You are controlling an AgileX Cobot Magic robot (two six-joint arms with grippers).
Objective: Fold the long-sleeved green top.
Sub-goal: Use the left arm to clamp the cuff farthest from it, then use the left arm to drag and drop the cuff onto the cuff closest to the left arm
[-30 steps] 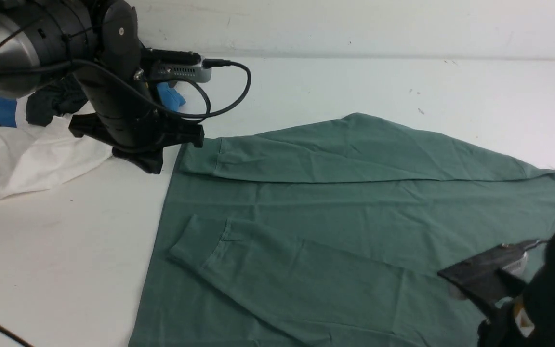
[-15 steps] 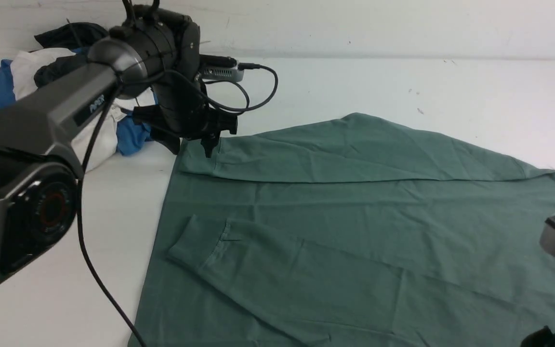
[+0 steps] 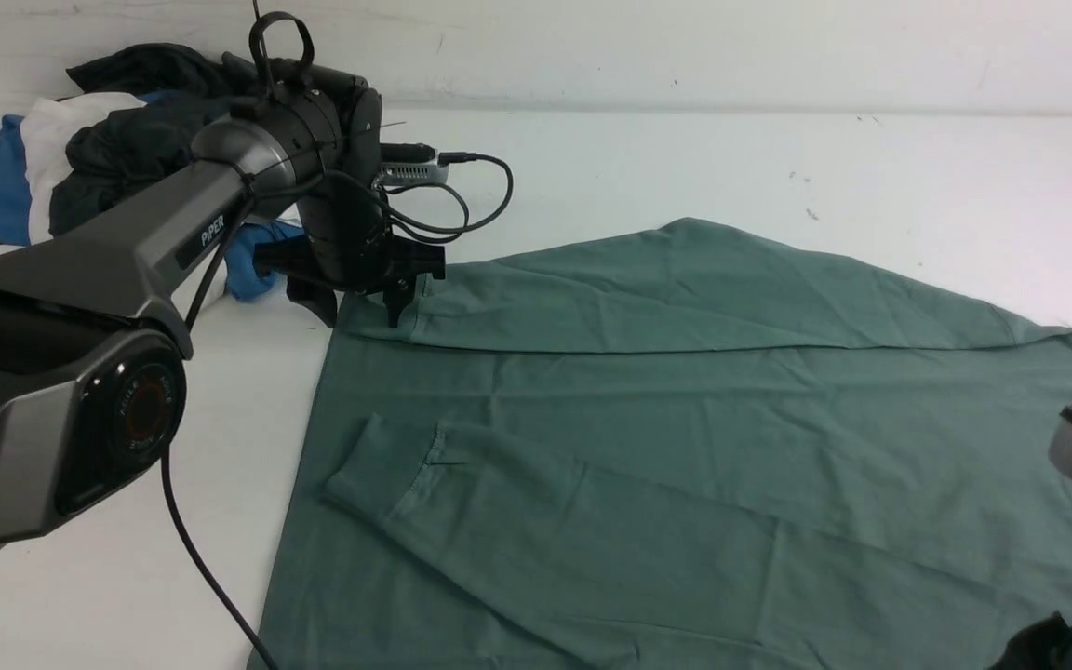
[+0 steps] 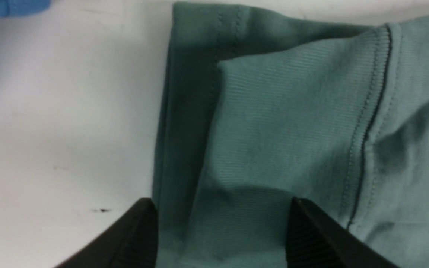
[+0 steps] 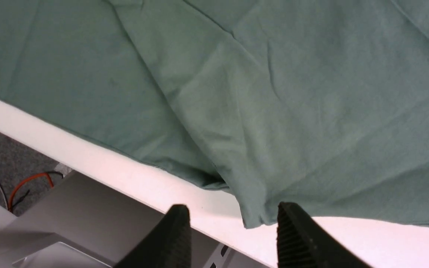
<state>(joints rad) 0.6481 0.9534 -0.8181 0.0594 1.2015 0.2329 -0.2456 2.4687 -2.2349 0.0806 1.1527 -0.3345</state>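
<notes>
My left gripper [image 4: 222, 203] stood spread astride the cuff [image 4: 292, 111] of the green long-sleeved top [image 3: 685, 419], placed to pinch it. My right gripper [image 5: 233, 208], jaws apart, hovered well above its near edge [image 5: 251, 219].

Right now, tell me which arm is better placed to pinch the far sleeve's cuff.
Left. The left gripper hangs open astride that cuff of the green long-sleeved top. The right gripper hovers well above the top's near right edge, across the garment from it.
</notes>
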